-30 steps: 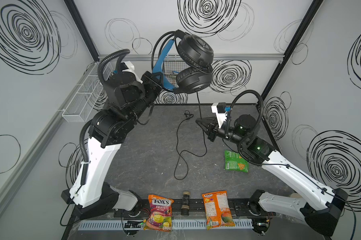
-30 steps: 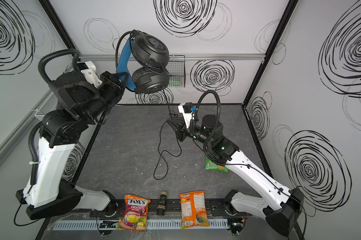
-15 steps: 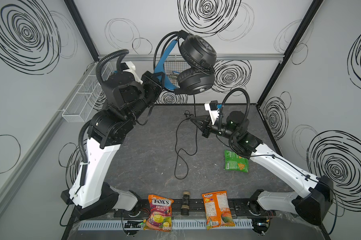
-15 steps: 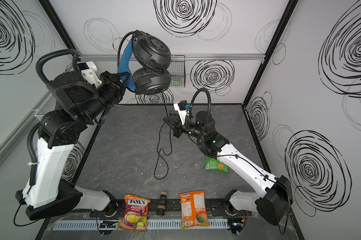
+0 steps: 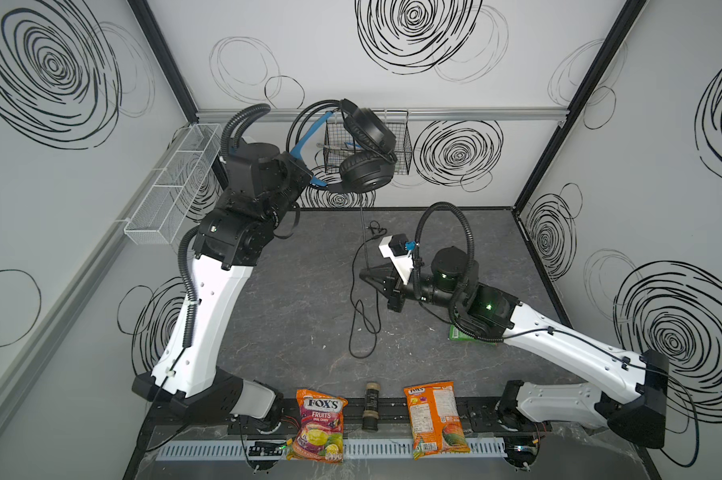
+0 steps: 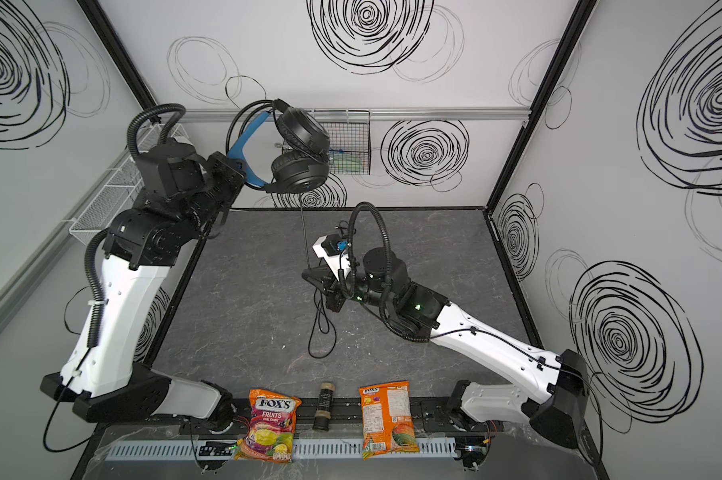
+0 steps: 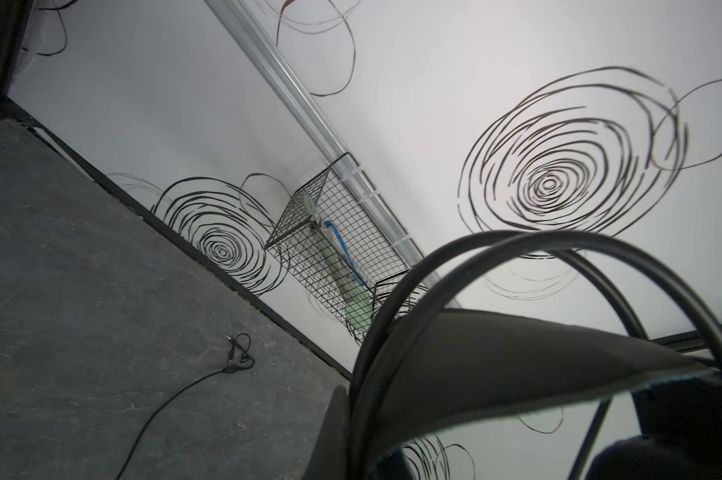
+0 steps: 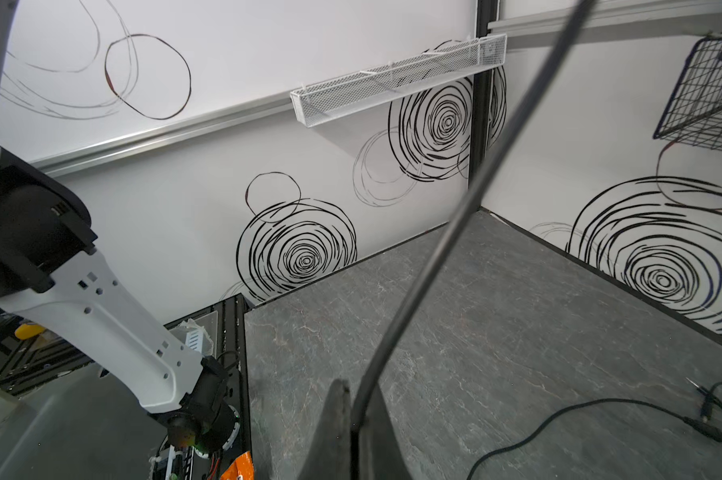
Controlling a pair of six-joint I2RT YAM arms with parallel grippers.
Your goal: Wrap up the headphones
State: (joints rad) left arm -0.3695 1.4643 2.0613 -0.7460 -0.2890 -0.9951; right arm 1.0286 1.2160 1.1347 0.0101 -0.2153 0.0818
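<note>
The black headphones [image 5: 365, 174] [image 6: 299, 170] hang high near the back wall. My left gripper [image 5: 310, 182] [image 6: 239, 165] is shut on their headband at the blue strap [image 6: 243, 145]. In the left wrist view the headband wires [image 7: 455, 257] and the strap arch out of the shut left gripper [image 7: 351, 403]. The thin black cable [image 5: 365, 237] [image 6: 305, 237] drops straight from the lower earcup to my right gripper [image 5: 365, 275] [image 6: 307, 274], which is shut on it above the mid-table. The right wrist view shows the cable [image 8: 455, 232] pinched in the right gripper [image 8: 357, 415]. The rest of the cable lies looped on the table.
A black wire basket [image 5: 401, 141] hangs on the back wall behind the headphones, and a white mesh shelf [image 5: 172, 187] on the left wall. A green packet [image 5: 459, 334] lies under the right arm. A Fox's candy bag [image 5: 320, 424], a small bottle [image 5: 371, 405] and an orange snack bag [image 5: 434, 419] line the front edge.
My right gripper has closed on the cable and moved left and toward the front. The left arm has carried the headphones lower and toward the back wall. The cable now runs straight between them.
</note>
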